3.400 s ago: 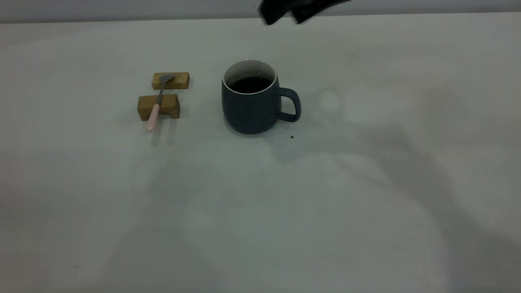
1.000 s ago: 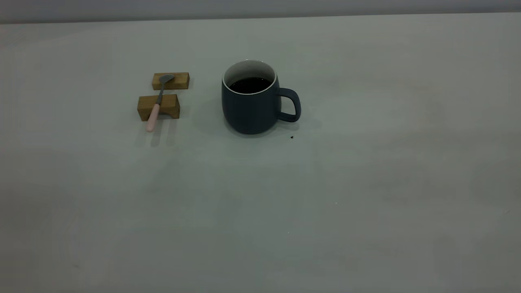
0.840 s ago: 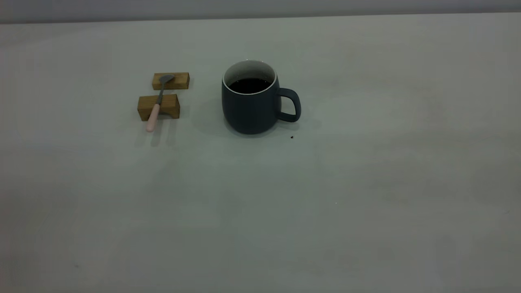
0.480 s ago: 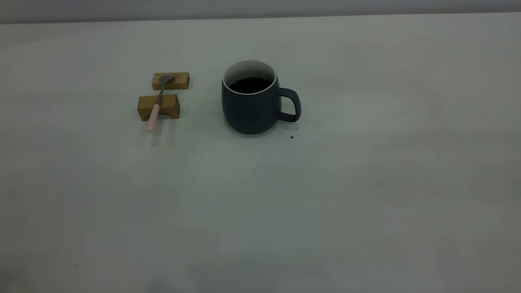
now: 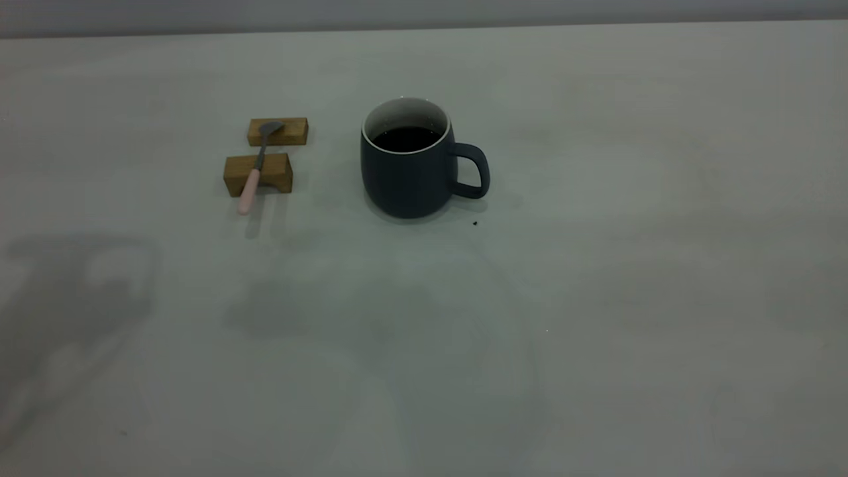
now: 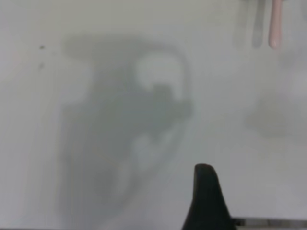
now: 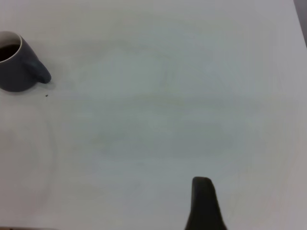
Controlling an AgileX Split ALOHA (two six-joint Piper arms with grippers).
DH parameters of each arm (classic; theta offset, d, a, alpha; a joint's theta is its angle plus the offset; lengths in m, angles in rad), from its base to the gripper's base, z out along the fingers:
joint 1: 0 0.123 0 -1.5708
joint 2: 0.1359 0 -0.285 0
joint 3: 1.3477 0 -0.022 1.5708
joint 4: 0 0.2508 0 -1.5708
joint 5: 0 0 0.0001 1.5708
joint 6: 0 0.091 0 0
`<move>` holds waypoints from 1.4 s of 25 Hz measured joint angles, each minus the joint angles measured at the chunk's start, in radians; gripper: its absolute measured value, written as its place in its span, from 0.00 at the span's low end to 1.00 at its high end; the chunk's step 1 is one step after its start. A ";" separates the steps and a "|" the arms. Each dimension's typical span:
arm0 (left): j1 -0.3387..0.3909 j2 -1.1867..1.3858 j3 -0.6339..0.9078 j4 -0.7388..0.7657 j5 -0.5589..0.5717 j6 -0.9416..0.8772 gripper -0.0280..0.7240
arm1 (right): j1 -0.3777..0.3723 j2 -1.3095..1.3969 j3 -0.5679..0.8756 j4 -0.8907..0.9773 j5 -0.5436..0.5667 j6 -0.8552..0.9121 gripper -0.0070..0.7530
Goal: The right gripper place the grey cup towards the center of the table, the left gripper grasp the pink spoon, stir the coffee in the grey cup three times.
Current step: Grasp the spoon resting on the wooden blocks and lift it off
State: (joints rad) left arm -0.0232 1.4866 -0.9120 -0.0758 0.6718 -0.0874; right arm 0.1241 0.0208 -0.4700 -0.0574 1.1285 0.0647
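Cup (image 5: 409,173) placement near the middle of the table (image 5: 596,298) looks already done, judged from where it stands, so the step in hand is taken to be the spoon pickup by the left gripper (image 6: 207,201). Only one dark finger of that gripper is seen in its wrist view, above bare table short of the spoon; whether its jaws are wide or narrow cannot be told, and the same holds for the right gripper (image 7: 204,203), parked well away from the cup. The pink handle is best approached from above and pinched crosswise where it overhangs the nearer wooden block (image 5: 258,173). The dark grey cup is rounded, white inside, handle turned away from the spoon, with dark coffee (image 5: 407,138) below the rim. The spoon (image 5: 255,169) is slim, bridging two blocks (image 5: 278,131).
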 joint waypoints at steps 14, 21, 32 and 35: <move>-0.172 0.603 -0.321 -0.017 -0.131 -0.083 0.82 | 0.000 0.000 0.000 0.000 0.000 0.001 0.77; -0.191 0.759 -0.446 -0.018 -0.134 -0.101 0.82 | 0.000 0.000 0.000 0.000 0.000 0.001 0.77; -0.207 0.919 -0.557 -0.024 -0.131 -0.103 0.82 | 0.000 0.000 0.000 0.000 0.000 0.001 0.77; -0.207 0.942 -0.567 -0.024 -0.129 -0.104 0.79 | 0.000 0.000 0.000 0.000 0.000 0.001 0.77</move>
State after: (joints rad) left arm -0.2303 2.4287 -1.4792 -0.0996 0.5430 -0.1913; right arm 0.1241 0.0208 -0.4700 -0.0578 1.1285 0.0657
